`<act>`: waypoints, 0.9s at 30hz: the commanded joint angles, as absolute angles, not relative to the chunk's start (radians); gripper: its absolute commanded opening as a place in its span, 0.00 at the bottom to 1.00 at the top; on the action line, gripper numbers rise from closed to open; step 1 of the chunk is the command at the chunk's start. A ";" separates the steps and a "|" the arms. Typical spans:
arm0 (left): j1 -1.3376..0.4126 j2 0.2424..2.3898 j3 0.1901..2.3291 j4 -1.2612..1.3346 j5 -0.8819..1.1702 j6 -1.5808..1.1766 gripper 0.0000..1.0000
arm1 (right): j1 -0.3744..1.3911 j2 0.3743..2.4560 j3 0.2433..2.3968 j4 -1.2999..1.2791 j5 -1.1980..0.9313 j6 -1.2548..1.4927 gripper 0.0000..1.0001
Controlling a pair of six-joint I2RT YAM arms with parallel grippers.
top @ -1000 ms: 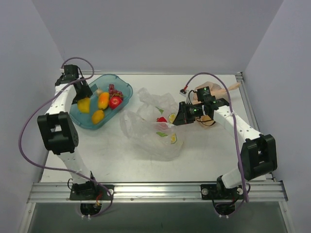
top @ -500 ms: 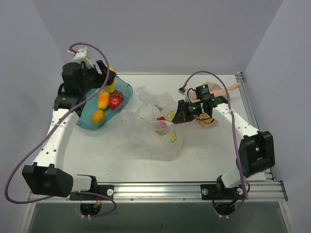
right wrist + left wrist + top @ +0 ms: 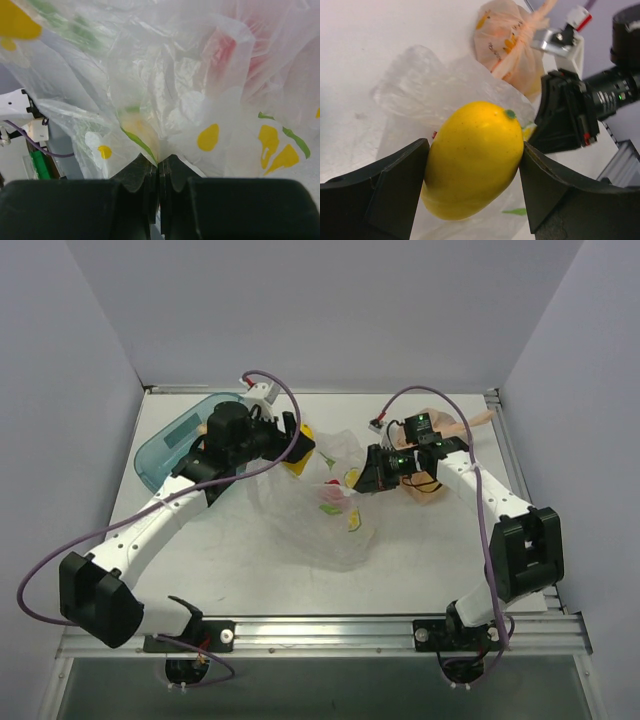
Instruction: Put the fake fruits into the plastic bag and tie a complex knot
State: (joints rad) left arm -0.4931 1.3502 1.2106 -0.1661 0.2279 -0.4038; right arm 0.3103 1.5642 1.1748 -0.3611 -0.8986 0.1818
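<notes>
The yellow fake fruit is clamped between the left gripper's fingers, over the far-left edge of the clear plastic bag. The bag lies crumpled mid-table, with lemon slices and green leaves printed on it. The right gripper pinches its right rim tight.
</notes>
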 commanded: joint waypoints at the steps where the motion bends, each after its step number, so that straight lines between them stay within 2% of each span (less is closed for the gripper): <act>1: -0.552 1.287 1.177 -0.118 0.224 -0.411 0.64 | 0.288 1.589 1.207 -0.336 -0.965 0.225 0.00; 4: -0.615 1.293 1.132 -0.149 0.201 -0.426 0.66 | 0.281 1.592 1.195 -0.310 -0.980 0.247 0.00; 6: -0.655 1.304 1.109 -0.184 0.195 -0.442 0.76 | 0.279 1.589 1.187 -0.301 -0.985 0.249 0.00; 9: -0.678 1.310 1.083 -0.207 0.184 -0.454 0.78 | 0.275 1.578 1.166 -0.290 -0.994 0.244 0.00; 12: -0.678 1.315 1.092 -0.204 0.176 -0.450 0.90 | 0.275 1.568 1.141 -0.287 -0.988 0.221 0.00; 13: -0.678 1.313 1.101 -0.206 0.175 -0.442 0.97 | 0.275 1.566 1.135 -0.287 -0.985 0.215 0.00; 22: -0.625 1.180 1.221 -0.273 0.109 -0.255 0.97 | 0.279 1.536 1.075 -0.291 -0.917 0.135 0.00; 27: -0.312 1.131 1.221 -0.371 0.161 -0.295 0.98 | 0.305 1.513 1.071 -0.304 -0.868 0.124 0.00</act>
State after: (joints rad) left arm -0.4610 1.1690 1.1805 -0.3042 0.1684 -0.3073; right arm 0.2871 1.5723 1.0706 -0.2947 -0.9028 0.1532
